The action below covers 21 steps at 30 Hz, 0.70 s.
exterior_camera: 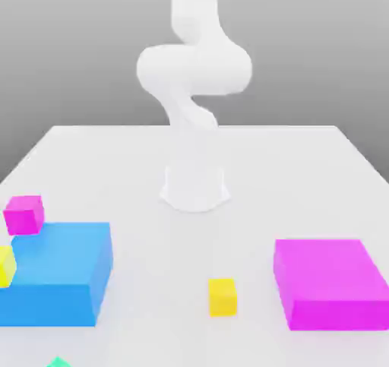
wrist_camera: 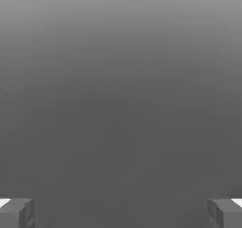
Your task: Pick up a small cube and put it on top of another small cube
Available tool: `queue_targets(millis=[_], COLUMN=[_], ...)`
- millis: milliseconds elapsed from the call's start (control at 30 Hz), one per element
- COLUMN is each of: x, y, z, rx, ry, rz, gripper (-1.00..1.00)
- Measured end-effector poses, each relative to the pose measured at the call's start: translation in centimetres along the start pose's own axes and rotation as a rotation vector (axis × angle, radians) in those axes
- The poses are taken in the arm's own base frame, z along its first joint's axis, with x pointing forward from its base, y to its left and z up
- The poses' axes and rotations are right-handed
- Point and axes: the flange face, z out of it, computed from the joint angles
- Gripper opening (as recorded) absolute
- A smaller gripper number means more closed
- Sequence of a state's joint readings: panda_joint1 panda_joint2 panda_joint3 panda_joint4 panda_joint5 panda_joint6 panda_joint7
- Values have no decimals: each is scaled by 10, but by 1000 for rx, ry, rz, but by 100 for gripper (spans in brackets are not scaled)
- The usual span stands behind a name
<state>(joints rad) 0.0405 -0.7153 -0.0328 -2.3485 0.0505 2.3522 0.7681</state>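
Note:
The small golden-yellow cube (exterior_camera: 222,296) sits on the white table (exterior_camera: 304,168) near the front, between the big blue block and the big magenta block. Only the top corner of the small teal-green cube (exterior_camera: 58,362) peeks in at the exterior view's lower edge, left of centre. In the hand view my gripper (wrist_camera: 121,215) is open, its two grey fingertips (wrist_camera: 16,213) set wide apart with nothing between them and only plain grey background beyond. The white arm (exterior_camera: 194,69) rises from its base at the table's middle and leaves the exterior view at the top.
A big blue block (exterior_camera: 57,273) stands at the exterior view's left, with a small magenta cube (exterior_camera: 24,213) behind it and a bright yellow piece (exterior_camera: 4,265) cut by the left edge. A big magenta block (exterior_camera: 330,282) stands at the right.

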Motion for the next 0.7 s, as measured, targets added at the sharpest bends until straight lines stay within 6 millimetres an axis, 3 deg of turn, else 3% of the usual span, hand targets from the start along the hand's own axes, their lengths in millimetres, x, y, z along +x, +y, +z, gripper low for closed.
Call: queue_targets(millis=[100, 200, 367, 533, 700], x=[-16, -44, -108, -177, -232], y=[14, 31, 74, 132, 199], z=[81, 152, 250, 315, 349], rx=[-36, -88, -207, -356, -514], ry=[-129, -238, -377, -458, -479], rz=[10, 15, 10, -14, -61], gripper=[0, 0, 0, 0, 0])
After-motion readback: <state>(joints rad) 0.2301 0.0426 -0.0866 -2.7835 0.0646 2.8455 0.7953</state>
